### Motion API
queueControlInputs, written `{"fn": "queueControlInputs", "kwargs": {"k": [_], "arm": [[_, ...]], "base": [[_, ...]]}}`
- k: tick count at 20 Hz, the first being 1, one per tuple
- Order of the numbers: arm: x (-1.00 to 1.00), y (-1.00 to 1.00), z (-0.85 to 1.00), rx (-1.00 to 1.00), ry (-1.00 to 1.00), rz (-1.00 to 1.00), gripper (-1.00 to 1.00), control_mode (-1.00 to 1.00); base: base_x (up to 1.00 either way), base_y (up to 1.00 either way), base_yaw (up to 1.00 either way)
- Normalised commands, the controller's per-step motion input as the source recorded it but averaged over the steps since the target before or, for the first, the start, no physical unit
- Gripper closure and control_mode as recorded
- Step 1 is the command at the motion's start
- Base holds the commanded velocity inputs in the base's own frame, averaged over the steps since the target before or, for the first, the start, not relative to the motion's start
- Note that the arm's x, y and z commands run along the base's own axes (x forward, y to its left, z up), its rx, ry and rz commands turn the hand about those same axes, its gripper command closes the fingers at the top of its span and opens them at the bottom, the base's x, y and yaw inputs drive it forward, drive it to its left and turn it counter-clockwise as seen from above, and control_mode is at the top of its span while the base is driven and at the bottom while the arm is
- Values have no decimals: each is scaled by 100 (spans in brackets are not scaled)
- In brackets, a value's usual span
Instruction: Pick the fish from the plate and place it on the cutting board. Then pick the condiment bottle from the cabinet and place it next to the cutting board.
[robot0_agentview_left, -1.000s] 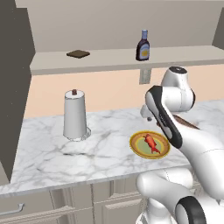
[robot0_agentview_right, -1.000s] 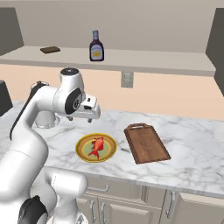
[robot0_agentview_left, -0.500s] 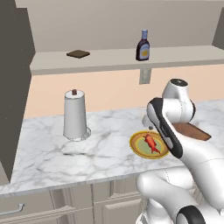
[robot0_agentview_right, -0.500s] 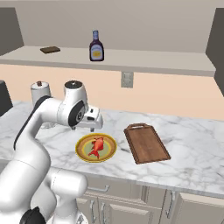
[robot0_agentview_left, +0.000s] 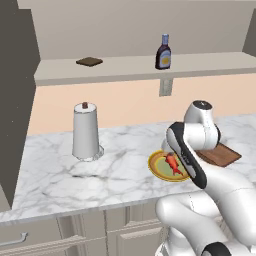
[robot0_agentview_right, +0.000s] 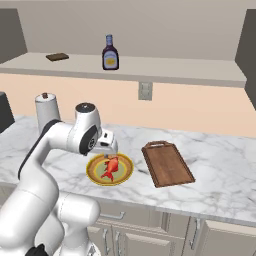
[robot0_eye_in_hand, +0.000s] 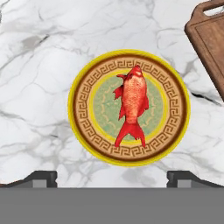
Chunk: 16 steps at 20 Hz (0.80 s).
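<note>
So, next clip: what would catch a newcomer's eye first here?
The small red-orange fish lying in the middle of the round yellow-rimmed plate on the marble counter, with the open gripper hanging right over it. Next, the dark brown wooden cutting board beside the plate, and the dark condiment bottle up on the shelf.

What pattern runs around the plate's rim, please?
A brown key-pattern band inside a yellow edge on the plate, clearest in the hand view.

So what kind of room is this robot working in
Most likely a kitchen, rendered rather than real: a marble countertop over drawer units, a paper-towel roll standing on it, and a wooden cutting board beside a plate holding a fish.
</note>
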Motion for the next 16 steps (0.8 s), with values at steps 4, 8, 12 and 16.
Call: {"fn": "queueControlInputs", "kwargs": {"k": [4,8,12,16], "arm": [[0,0,-26,0,0,0,-100,-100],[1,0,-25,0,0,0,-100,-100],[17,-1,-17,0,0,0,-100,-100],[25,-3,-16,0,0,0,-100,-100]], "base": [[0,0,0],[0,0,0],[0,0,0],[0,0,0]]}}
